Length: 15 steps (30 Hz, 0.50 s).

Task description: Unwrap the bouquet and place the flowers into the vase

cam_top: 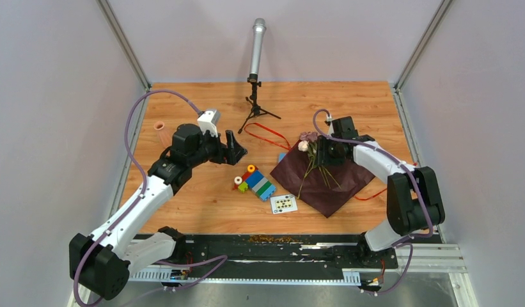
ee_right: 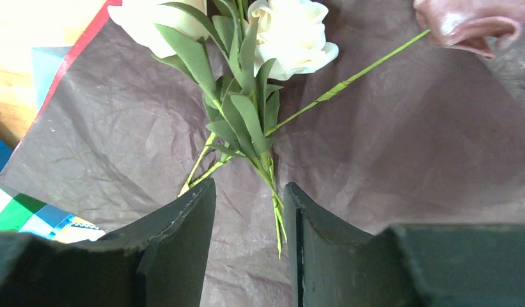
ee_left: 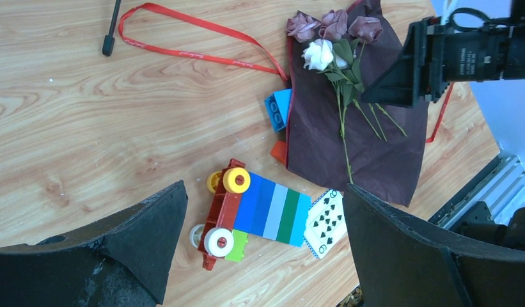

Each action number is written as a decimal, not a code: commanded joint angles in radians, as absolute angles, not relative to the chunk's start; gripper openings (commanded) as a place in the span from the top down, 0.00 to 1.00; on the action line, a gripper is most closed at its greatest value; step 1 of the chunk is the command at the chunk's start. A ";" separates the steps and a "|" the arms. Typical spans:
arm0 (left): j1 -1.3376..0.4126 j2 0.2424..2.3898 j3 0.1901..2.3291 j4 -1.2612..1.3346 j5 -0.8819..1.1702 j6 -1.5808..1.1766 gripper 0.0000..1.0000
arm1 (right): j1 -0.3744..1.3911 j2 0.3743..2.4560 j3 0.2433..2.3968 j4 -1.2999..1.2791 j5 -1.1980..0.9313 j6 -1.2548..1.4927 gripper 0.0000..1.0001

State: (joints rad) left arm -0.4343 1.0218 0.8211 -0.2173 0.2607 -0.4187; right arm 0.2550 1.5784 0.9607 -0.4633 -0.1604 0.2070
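The bouquet's maroon paper wrap (cam_top: 333, 185) lies spread flat on the right of the table, and its red ribbon (cam_top: 266, 134) trails loose to the left. The flowers (cam_top: 307, 144), purple and cream roses on green stems (ee_right: 247, 121), rest on the paper (ee_right: 387, 147). My right gripper (cam_top: 318, 157) hovers low over the stems, open, with thin stem ends in the gap (ee_right: 250, 192) and no pad touching them. Far left stands the small pink vase (cam_top: 160, 126). My left gripper (cam_top: 238, 148) hangs wide open above the toy blocks (ee_left: 265, 188), holding nothing.
A grey microphone on a tripod (cam_top: 256, 45) stands at the back centre. A coloured toy block car (cam_top: 254, 182), a loose blue block (ee_left: 277, 109) and a playing card (cam_top: 284, 203) lie left of the paper. Walls close in both sides.
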 commanded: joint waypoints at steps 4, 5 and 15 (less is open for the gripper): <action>-0.436 1.000 0.807 -0.166 0.278 -0.439 0.02 | 0.262 1.485 0.949 -0.505 -0.084 0.133 0.54; -0.436 1.000 0.806 -0.165 0.279 -0.441 0.02 | 0.262 1.488 0.949 -0.513 -0.074 0.127 0.55; -0.436 0.980 0.801 -0.176 0.276 -0.442 0.02 | 0.262 1.521 0.911 -0.513 -0.054 0.140 0.66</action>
State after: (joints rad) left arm -0.4343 1.0088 0.8047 -0.2047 0.2649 -0.4335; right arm 0.2550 1.5127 0.9188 -0.5171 -0.0780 0.1474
